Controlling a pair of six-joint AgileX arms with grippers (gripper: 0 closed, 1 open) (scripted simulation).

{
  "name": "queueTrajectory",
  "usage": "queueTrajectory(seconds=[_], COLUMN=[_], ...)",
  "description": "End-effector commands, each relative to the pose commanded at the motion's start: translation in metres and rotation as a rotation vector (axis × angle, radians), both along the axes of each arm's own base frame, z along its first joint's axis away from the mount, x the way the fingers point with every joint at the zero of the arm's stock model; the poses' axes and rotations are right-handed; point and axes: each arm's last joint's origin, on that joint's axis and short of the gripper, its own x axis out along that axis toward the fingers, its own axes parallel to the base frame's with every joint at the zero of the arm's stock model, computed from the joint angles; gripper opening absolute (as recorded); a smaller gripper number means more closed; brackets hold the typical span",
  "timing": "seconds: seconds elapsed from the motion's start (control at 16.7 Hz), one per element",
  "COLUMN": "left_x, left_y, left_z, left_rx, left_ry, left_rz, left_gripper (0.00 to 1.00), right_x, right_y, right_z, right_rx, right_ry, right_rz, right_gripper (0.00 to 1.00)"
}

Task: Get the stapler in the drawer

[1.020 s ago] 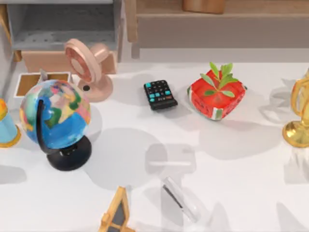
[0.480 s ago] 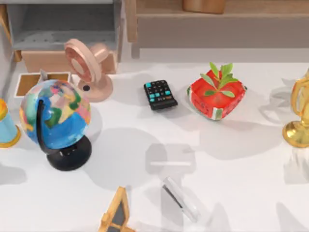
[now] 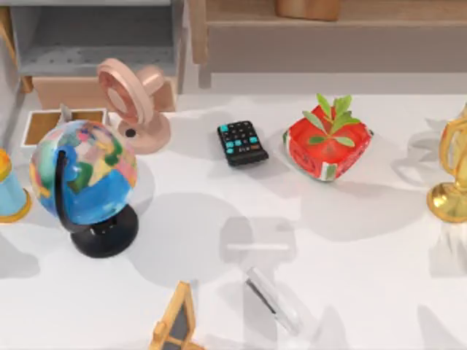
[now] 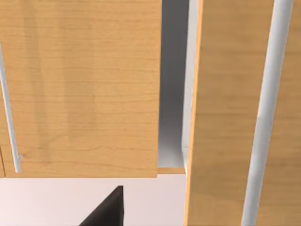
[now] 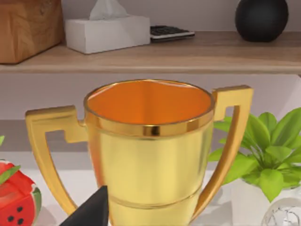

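1. From the top view: the stapler (image 3: 273, 300) lies flat and slanted near the table's (image 3: 365, 248) front edge, beside a small wooden frame (image 3: 175, 321). The drawer (image 3: 44, 124) sits far back on the left, behind the globe (image 3: 84, 182). We judge the globe and pink fan (image 3: 135, 102) crowd the route.
2. Left wrist view: wooden cabinet doors (image 4: 80, 84) ahead of our left jaws; we cannot tell how they stand.
3. Right wrist view: a gold trophy (image 5: 150, 150) stands close ahead of our right jaws; state likewise unclear.
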Motion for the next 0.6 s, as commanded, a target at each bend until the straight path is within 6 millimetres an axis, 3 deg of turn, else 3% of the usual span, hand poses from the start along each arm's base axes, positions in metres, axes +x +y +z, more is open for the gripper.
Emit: queueTrajectory(seconds=[0.36,0.6], left_x=[0.000,-0.017], left_y=[0.000,0.000], left_z=[0.000,0.000], left_rx=[0.001,0.000], left_ry=[-0.001,-0.001], left_rz=[-0.002,-0.002], left_gripper=[1.00,1.00], right_x=[0.000,0.000], right_y=[0.000,0.000], right_z=[0.000,0.000], right_rx=[0.000,0.000], right_ry=[0.000,0.000], right_rz=[0.000,0.000], right_gripper=[1.00,1.00])
